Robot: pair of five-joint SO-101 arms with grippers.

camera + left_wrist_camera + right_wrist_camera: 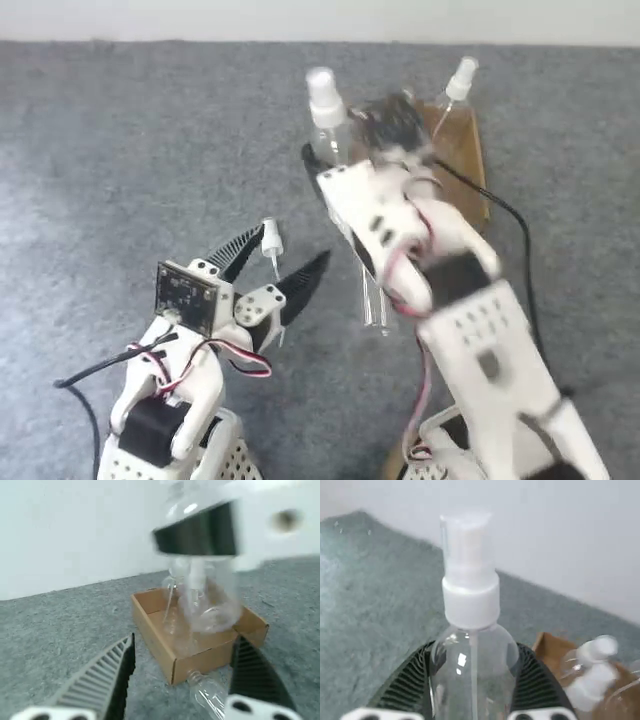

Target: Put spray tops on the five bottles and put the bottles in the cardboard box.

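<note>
Quick surface rundown from my end. The fingers (107, 675) on my left gripper (291, 244) are matt black plastic, ribbed down the inner faces. My right gripper (474, 650) has the same ribbed black stuff. The bottle (470, 680) between those is clear plastic, smooth and glossy, with bright highlights on it. Its spray top (469, 580) is smooth white plastic, more satin than shiny, under a hazy translucent cap. The loose spray top (270, 238) looks like the same white plastic. The cardboard box (152, 630) is plain brown and matt. The table covering (120, 150) is grey carpet-like cloth, fuzzy and rough. The lying bottle (207, 697) is clear and glossy too. My arm shells (480, 330) are smooth white plastic.
</note>
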